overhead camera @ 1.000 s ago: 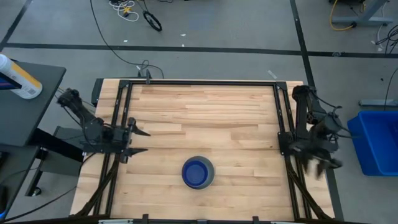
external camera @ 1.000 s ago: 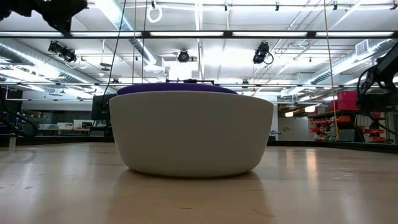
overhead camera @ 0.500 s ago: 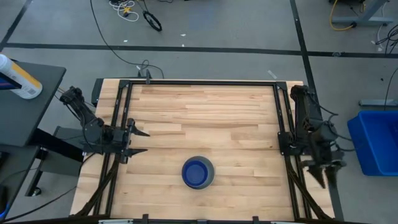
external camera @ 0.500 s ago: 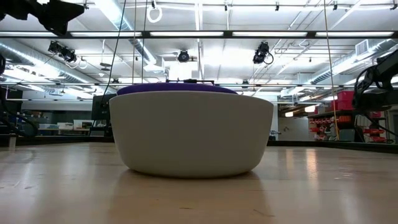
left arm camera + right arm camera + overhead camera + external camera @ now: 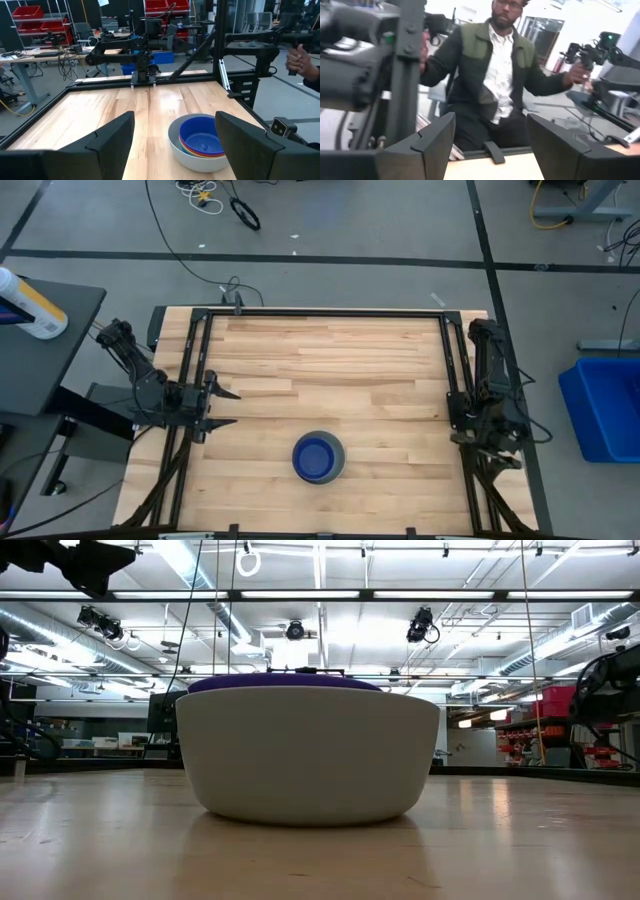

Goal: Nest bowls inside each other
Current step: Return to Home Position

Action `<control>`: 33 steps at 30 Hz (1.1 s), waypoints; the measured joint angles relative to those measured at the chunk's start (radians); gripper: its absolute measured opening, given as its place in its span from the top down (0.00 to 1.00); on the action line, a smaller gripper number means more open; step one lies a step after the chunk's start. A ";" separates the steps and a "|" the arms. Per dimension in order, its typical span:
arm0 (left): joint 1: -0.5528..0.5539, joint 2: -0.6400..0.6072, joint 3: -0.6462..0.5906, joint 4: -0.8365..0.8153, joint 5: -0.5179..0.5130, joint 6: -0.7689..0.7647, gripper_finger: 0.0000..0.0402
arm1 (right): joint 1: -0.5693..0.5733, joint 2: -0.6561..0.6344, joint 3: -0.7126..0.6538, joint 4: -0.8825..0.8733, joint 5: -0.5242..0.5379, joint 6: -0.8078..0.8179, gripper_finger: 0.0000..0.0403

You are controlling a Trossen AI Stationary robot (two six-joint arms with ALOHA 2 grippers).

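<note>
**Bowl stack on tabletop, both grippers open and empty**

High view: The nested bowls stand on the wooden tabletop (image 5: 330, 360) close to the edge at the picture's bottom, about midway between the left and right edges. The pale grey bowl (image 5: 343, 460) is outermost and the dark blue bowl (image 5: 318, 459) sits inside it. The left gripper (image 5: 228, 407) is over the left edge, well apart from the stack. The right arm (image 5: 490, 395) is folded along the right edge.

Low view: The pale grey bowl rests flat on the tabletop. Only the rim of the dark blue bowl shows above it.

Left wrist view: The left gripper's fingers (image 5: 112, 140) are spread wide with nothing between them. Red and yellow rims (image 5: 192, 151) show between the dark blue and pale grey bowls. A person's hand (image 5: 299, 57) is beyond the tabletop.

Right wrist view: The right gripper (image 5: 490, 135) is spread wide and holds nothing. A person (image 5: 495, 75) sits beyond it.
</note>
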 joint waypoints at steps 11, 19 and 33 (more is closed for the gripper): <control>0.000 0.000 0.000 -0.001 0.000 0.000 0.29 | -0.333 0.022 0.000 -0.004 -0.030 0.046 0.33; 0.000 0.000 0.000 -0.001 0.001 -0.003 0.29 | -0.656 0.049 -0.004 -0.011 -0.189 0.027 0.33; 0.000 0.000 0.000 -0.004 0.000 -0.019 0.29 | -1.109 0.201 -0.005 0.009 -0.303 0.143 0.41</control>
